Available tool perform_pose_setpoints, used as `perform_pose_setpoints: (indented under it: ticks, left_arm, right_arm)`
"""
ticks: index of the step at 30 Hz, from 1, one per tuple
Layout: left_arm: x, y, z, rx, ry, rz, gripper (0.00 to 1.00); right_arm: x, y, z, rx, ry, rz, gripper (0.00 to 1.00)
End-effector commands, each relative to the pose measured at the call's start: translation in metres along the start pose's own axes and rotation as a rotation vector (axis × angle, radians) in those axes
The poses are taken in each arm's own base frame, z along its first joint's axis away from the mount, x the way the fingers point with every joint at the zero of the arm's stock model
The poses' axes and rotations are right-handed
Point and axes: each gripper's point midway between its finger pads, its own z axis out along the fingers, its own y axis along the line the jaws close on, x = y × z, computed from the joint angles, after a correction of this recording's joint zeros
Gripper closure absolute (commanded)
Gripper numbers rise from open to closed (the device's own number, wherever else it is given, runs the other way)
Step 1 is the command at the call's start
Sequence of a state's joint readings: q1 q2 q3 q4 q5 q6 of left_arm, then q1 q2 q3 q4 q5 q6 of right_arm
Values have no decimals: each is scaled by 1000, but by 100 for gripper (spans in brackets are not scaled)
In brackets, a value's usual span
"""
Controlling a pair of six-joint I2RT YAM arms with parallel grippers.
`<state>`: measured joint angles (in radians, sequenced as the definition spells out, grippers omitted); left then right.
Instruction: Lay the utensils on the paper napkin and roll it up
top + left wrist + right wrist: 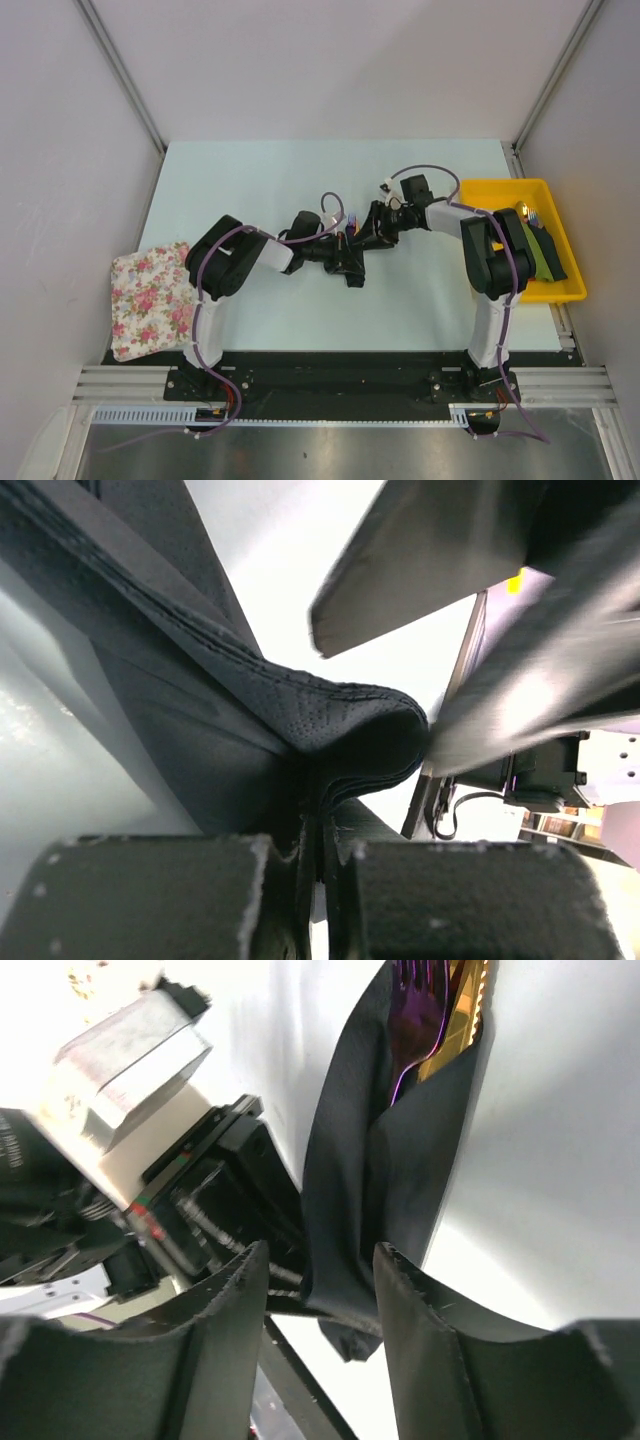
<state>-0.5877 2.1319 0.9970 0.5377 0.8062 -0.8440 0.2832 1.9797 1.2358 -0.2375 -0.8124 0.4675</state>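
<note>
Pale table (pixel 260 300) between grey walls (pixel 60 200)

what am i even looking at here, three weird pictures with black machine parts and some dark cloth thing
These are two robot arms bolted at a pale table's near edge. One picture looks down from above; the other two come from cameras on each wrist. The left end effector is shut on a thin matte black paper napkin, rolled around a purple fork and a gold utensil. The right end effector stands open around that roll. Also on the table: a floral pink-white cloth at the left and a yellow plastic tray at the right.
</note>
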Motion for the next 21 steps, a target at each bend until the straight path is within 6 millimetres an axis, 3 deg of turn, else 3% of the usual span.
perform_pose_setpoints:
  ticks: [1,7,8,11,13,18,21]
  left_arm:
    - [29,42,0,-155,61,-24,96]
    - [28,37,0,-145,65,-9,96]
    - [26,35,-1,-136,62,-7,94]
    - [25,15,-4,-52,67,14,81]
    - [12,-10,-10,37,19,41,70]
    - [4,-52,-29,194,-7,81,52]
    - [-1,-69,-41,233,-28,85,50]
  right_arm:
    - [-1,-7,10,34,26,-38,52]
    - [7,-26,15,96,67,-69,69]
    - [8,-28,15,105,70,-69,78]
    - [9,-36,14,126,71,-81,94]
    - [10,-40,15,130,76,-86,100]
    - [9,-52,18,139,88,-84,100]
    - [10,-57,19,142,97,-79,100]
